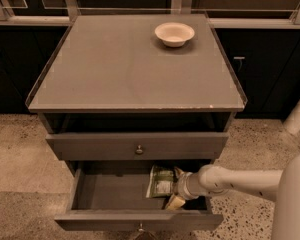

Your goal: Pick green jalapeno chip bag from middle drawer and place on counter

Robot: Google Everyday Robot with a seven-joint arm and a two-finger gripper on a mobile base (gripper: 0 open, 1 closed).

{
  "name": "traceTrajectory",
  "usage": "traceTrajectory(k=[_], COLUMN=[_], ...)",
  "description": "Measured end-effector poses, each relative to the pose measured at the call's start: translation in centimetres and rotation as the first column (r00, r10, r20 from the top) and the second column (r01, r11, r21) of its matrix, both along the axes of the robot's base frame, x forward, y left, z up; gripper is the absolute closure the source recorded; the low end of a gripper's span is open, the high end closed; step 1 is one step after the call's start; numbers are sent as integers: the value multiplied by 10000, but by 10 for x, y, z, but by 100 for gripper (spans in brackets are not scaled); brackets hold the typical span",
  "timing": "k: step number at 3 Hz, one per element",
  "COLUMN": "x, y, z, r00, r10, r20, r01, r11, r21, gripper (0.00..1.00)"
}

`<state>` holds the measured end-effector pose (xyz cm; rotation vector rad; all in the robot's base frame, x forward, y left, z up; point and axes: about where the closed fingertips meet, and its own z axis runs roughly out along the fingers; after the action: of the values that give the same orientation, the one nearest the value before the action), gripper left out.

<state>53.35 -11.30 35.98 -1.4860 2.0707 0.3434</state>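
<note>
Nearest: the middle drawer [105, 219] is pulled out, its flat front with a small knob [140, 228] at the bottom edge of the view. Speckled floor [20, 149] lies on both sides.

Inside, in the right half, the green jalapeno chip bag [160, 181] stands tilted on the drawer floor. The gripper [174, 187] is inside the drawer too, right against the bag's right side. The white arm [240, 180] reaches in from the right over the drawer's right wall. The gripper is spread wide.

Just above, the upper drawer [90, 146] is closed; its front overhangs the bag's top edge.

Beyond, the counter [120, 69] carries a cream bowl [174, 34] near its far right corner. Dark cabinets [260, 64] stand behind.
</note>
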Motion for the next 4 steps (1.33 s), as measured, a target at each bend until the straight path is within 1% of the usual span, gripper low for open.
traceTrajectory(k=[1,2,3,4], x=[-1,-1,-1,-4], y=[-1,-1,-1,-4], z=[-1,-1,-1,16], r00=[10000,10000,10000,10000], r10=[21,22,22,10], r20=[-39,-40,-40,79], r01=[-22,-22,-22,-14], r11=[10000,10000,10000,9983], r21=[-40,-40,-39,574], gripper=[19,43,65,88])
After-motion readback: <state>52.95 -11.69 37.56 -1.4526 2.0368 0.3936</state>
